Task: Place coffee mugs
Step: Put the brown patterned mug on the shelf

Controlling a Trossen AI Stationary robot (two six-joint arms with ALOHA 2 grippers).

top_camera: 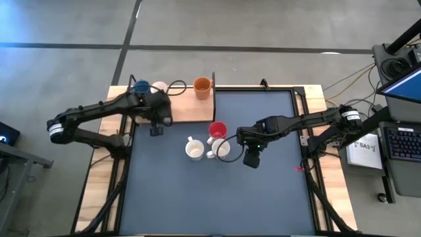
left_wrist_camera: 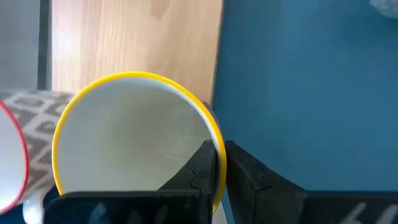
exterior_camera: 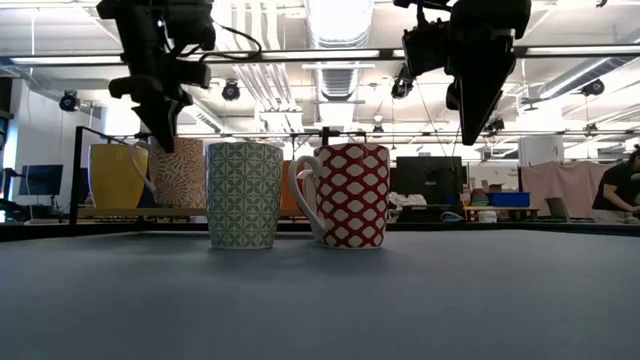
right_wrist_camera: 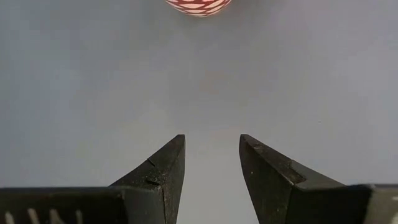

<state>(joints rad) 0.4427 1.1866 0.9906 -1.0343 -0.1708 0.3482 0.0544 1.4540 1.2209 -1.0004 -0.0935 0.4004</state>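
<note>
Mugs with red lattice (exterior_camera: 353, 195) and green lattice (exterior_camera: 244, 194) patterns, left hand (top_camera: 156, 131) clenched, right hand (top_camera: 251, 160) released.

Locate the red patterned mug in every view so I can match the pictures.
High view: red patterned mug at mat centre, beside two white mugs.
Low view: right of centre, next to the green-patterned mug.
Left wrist view: not identifiable.
Right wrist view: at the top edge.
Shared landmark: blue mat.

1. Both arms are dark, slim and jointed, each with a white band at the joint farthest from the blue tabletop (top_camera: 217, 191).
2. Black cables loop along the links.
3. The left pincer (left_wrist_camera: 221, 168) has blunt black fingers.
4. The right pincer (right_wrist_camera: 211, 168) has matte black wedge-shaped fingers tapering to points.
</note>
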